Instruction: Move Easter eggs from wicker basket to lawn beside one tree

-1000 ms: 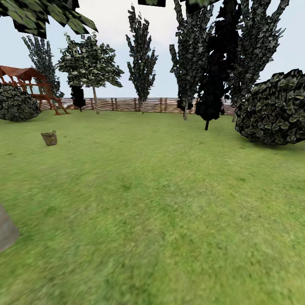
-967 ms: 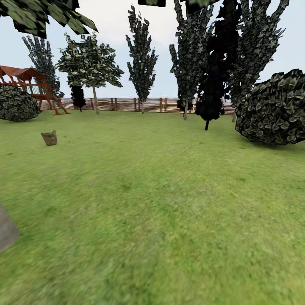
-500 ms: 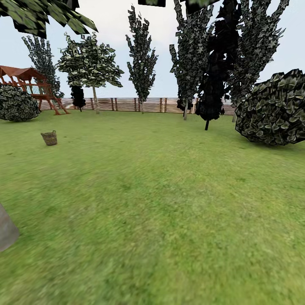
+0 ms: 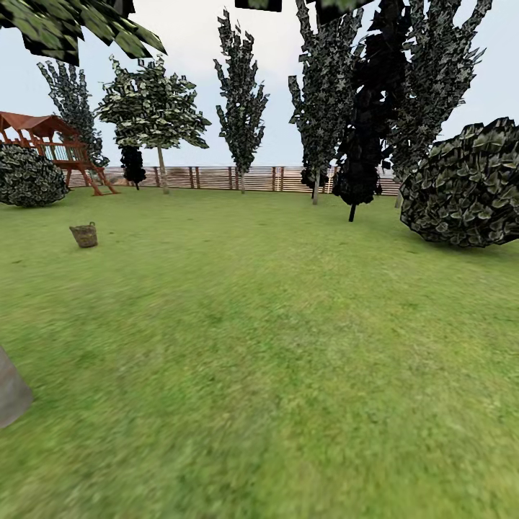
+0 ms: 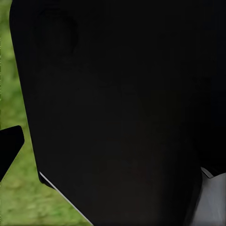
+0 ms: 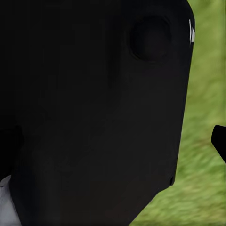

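Observation:
The wicker basket (image 4: pixel 84 235) stands small and far off on the lawn (image 4: pixel 274 346), at the left of the head view. The Easter eggs are hidden from here; the basket's inside cannot be made out. A tree (image 4: pixel 162 170) with a pale bare trunk and light-green crown rises near the back fence, beyond the basket. In the left wrist view a black fingertip (image 5: pixel 9 147) shows beside a large dark body, over grass. The right wrist view has a black fingertip (image 6: pixel 219 140) at its edge, again next to a dark body. Whether either gripper is open or shut cannot be made out.
A brown slat fence (image 4: pixel 216 177) closes the back. A red-brown play tower (image 4: pixel 50 144) and a round bush (image 4: pixel 29 176) stand far left. Tall dark trees (image 4: pixel 360 130) and a big bush (image 4: pixel 468 184) fill the right. A pale grey shape (image 4: pixel 11 393) sits at the left edge.

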